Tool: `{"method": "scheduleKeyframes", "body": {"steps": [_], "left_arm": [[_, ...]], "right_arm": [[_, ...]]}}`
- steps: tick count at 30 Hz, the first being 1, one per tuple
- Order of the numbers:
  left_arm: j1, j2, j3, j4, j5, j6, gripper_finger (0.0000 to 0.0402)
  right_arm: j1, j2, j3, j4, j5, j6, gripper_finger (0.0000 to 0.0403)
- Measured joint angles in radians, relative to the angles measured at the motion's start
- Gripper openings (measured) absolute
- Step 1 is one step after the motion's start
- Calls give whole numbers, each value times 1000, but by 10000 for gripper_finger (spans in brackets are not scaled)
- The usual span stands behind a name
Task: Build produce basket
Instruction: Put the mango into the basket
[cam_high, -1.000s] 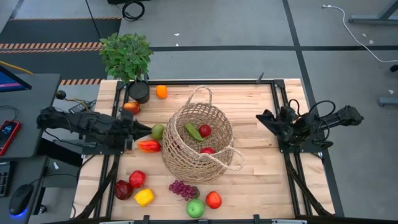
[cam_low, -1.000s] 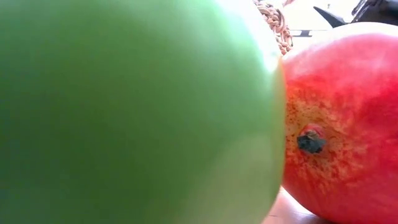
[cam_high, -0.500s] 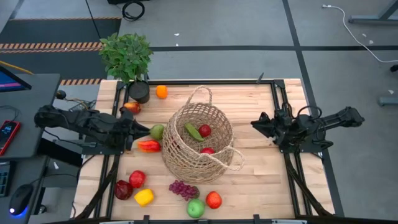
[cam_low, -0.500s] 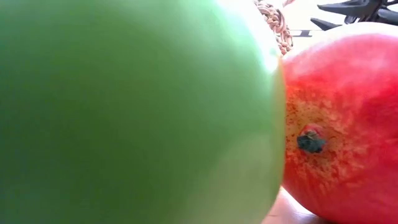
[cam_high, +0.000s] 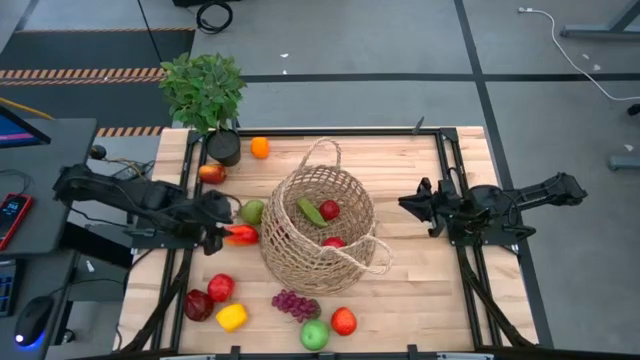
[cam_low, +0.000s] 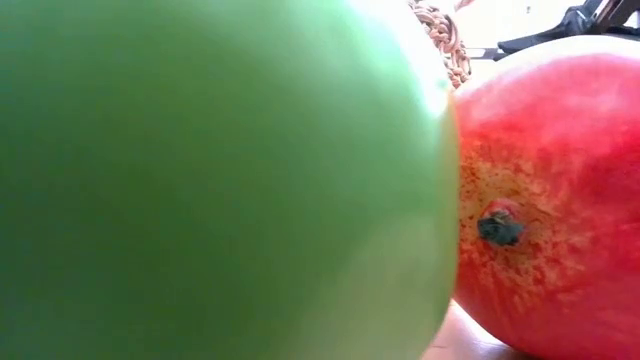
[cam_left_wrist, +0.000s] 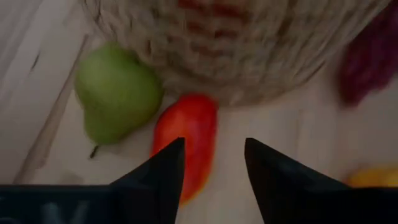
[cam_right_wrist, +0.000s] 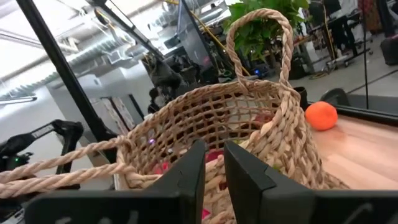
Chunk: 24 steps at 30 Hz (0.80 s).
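- Left gripper (cam_left_wrist: 211, 177) sits low over the table's left side, its two dark fingers (cam_left_wrist: 163, 171) spread apart with a clear gap between them, holding nothing.
- One of those fingers lies over the near end of a long red pepper (cam_left_wrist: 186, 140); I can't tell whether it actually touches it.
- Beside the pepper is a green pear (cam_left_wrist: 115, 93), and both lie just outside the wall of the basket (cam_high: 318, 228).
- Right gripper (cam_right_wrist: 213, 163) hangs over the table's right side, pointing at the basket, its fingers pressed nearly together and pinching nothing.
- The wicker basket stands mid-table with one looped handle up at the far side; inside it I can see a green cucumber (cam_high: 310, 211) and two red fruits.
- An orange (cam_high: 259, 148) lies near the black pot of a leafy plant (cam_high: 204, 88) at the far left corner.
- Along the near edge lie purple grapes (cam_high: 295, 304), a green apple (cam_high: 314, 334), a red apple (cam_high: 344, 321), a yellow pepper (cam_high: 231, 317) and two more red pieces.
- The low camera is almost filled by that green apple and the red one.
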Motion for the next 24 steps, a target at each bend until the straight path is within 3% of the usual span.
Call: {"method": "scheduleKeyframes", "body": {"steps": [14,19,24], "left_arm": [[-4,326,37,-21,94,-12,253],[-4,380,111,-58,7,-3,253],[-4,385,113,-57,41,-17,236]], "right_arm": [[0,0,0,0,0,12,64],[0,0,0,0,0,12,64],[0,0,0,0,0,12,64]]}}
